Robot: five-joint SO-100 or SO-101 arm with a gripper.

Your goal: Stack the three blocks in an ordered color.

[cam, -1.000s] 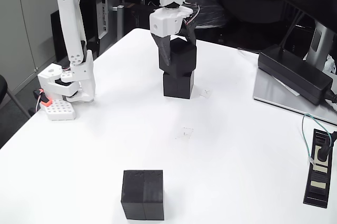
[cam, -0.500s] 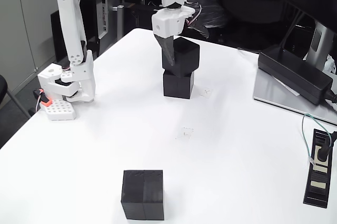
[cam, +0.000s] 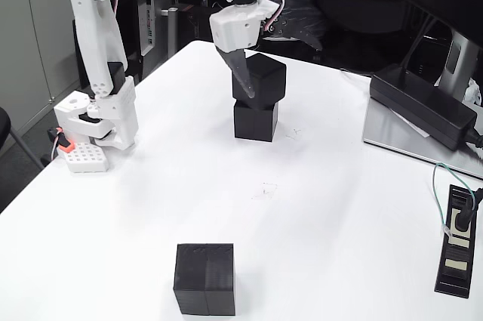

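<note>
I'm sitting at the stack with my claw [cam: 245, 72] at the top block [cam: 260, 79], which is resting twisted on the bottom block [cam: 255, 119] mid-table [cam: 136, 215]; one dark finger [cam: 240, 70] is lying against its left face, and my claw is open and I've released it. I'm judging step two as roughly placed, with the third block [cam: 205, 278] sitting well apart at the near edge. Next I'm needing a clean lift off without nudging the crooked top, then a reach down to the third.
</note>
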